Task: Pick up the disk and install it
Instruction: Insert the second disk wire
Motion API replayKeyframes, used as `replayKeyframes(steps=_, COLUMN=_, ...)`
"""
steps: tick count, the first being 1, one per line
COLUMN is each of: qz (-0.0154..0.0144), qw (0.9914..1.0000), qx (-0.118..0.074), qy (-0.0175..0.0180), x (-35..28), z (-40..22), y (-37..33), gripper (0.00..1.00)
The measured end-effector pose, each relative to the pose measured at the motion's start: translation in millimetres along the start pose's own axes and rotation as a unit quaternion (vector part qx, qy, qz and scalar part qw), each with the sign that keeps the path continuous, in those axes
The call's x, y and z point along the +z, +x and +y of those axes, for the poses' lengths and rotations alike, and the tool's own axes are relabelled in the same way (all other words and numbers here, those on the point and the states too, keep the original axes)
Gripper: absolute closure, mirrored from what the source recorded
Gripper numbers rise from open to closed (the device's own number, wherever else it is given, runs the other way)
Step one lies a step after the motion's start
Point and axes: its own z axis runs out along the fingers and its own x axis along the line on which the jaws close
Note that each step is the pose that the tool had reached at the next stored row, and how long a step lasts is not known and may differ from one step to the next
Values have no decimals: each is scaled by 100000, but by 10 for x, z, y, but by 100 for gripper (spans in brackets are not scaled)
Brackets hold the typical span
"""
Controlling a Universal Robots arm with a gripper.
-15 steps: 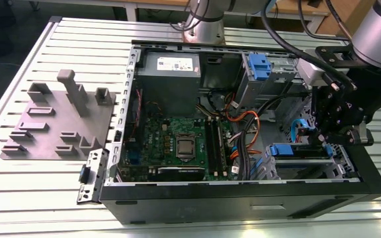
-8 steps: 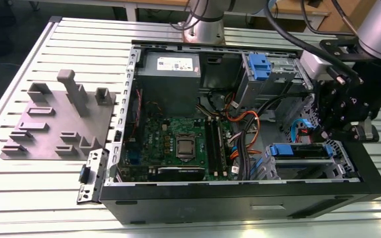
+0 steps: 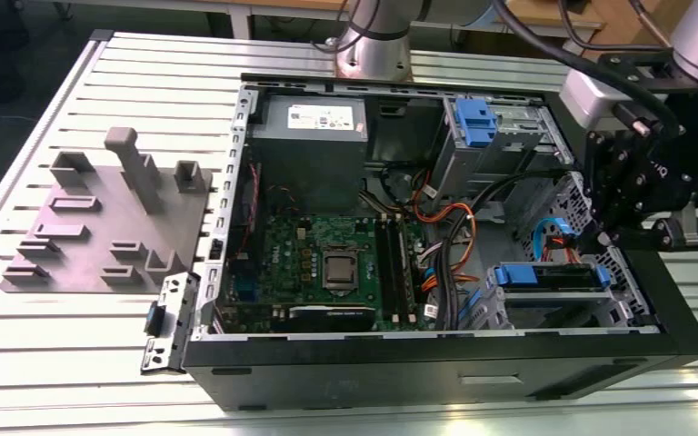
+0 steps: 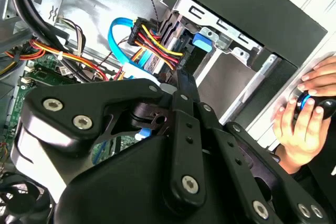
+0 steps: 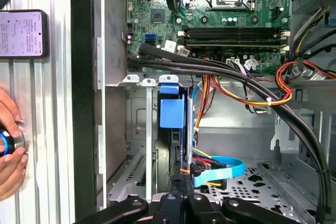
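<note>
The disk sits in the drive bay at the near corner of the open computer case, on the exterior view's right, its blue carrier frame showing. In the first wrist view the disk's blue carrier stands edge-on in the bay slot. In the second wrist view red, yellow and black wires and a blue cable run to the disk. My gripper is shut, its tips close to the cabled end and holding nothing. It hangs inside the case just above the bay and shows in the first wrist view.
A green motherboard fills the case floor, with cable bundles crossing toward the bay. A second blue carrier sits in the far bay beside a grey power supply. A hand rests on a knob outside the case wall. A grey fixture plate lies on the exterior view's left.
</note>
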Motion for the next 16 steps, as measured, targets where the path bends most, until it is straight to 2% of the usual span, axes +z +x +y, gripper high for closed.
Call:
replayKeyframes(steps=5, qz=-7, qw=100000, qx=0, qy=-1, x=-71, z=-5, y=5, gripper=89)
replayKeyframes(steps=12, qz=-25, qw=100000, qx=2, qy=-9, x=-82, z=51, y=0, gripper=89)
replayKeyframes(steps=16, qz=-30, qw=100000, qx=-17, qy=-225, x=-89, z=55, y=-35, gripper=89)
